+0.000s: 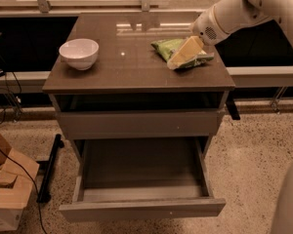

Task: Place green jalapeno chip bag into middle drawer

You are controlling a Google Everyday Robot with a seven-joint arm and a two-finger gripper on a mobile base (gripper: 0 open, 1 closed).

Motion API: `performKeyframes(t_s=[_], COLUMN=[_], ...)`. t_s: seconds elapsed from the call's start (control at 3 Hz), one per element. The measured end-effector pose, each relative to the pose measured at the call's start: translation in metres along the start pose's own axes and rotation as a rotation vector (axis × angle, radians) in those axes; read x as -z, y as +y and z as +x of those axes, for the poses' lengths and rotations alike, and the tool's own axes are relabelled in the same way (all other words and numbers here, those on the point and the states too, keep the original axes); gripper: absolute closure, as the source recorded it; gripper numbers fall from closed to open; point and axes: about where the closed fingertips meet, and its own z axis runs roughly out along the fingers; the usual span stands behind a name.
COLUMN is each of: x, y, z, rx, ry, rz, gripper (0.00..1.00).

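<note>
bag: small crinkled light-green foil pouch, lies rear right on desk, right half hidden | tool: pale wedge low over bag, seemingly touching it; open or closed cannot tell | drawer: pulled out below, grey front, dark bottom | bowl: white, desk left, well apart from bag

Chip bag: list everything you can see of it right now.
The bag is small, light green, crinkled and foil-like. It lies flat on the right side of the cabinet top. The gripper sits over its right half and hides that part. Its print is unreadable. It is not yet in the open drawer below.
</note>
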Motion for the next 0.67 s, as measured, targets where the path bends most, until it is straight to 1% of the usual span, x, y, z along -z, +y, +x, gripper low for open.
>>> performKeyframes(t_s=[0.33,0.67], x=[-0.023,-0.044], y=[-0.029,-0.050], z=[0.016,0.034], rx=[-0.075,-0.145], ry=[-0.007,0.002], rz=[0.005,-0.002], gripper=[0.00,0.00])
